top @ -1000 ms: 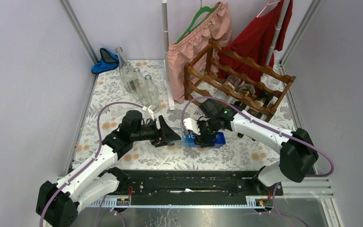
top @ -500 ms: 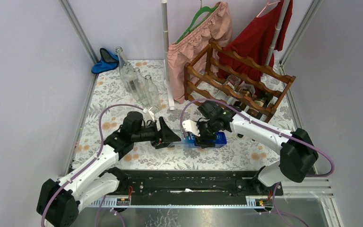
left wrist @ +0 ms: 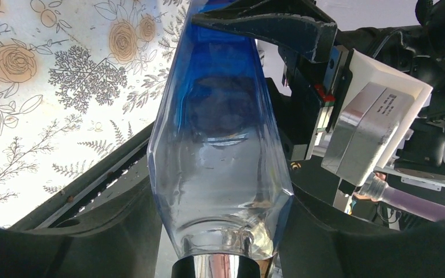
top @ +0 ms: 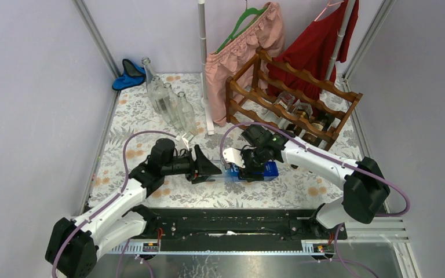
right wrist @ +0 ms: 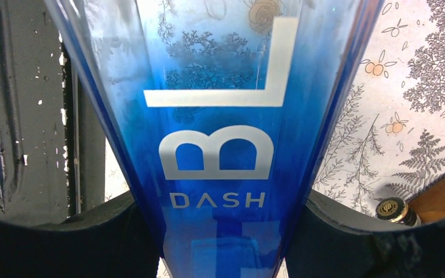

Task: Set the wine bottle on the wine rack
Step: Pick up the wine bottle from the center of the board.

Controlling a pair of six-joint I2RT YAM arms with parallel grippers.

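Where the wine bottle was: held on its side above the table, near the middle of the front edge, blue body toward the right, clear neck end toward the left.
Right fingers: partly spread, pressed to both sides of the blue body, holding it.
Left fingers: flanking the clear shoulder by the cap; whether they truly gripped, I couldn't tell.
Wine rack: at the far right corner, apart from that bottle, dark bottles in its lower tier.
Clear bottles: standing toward the far left corner.
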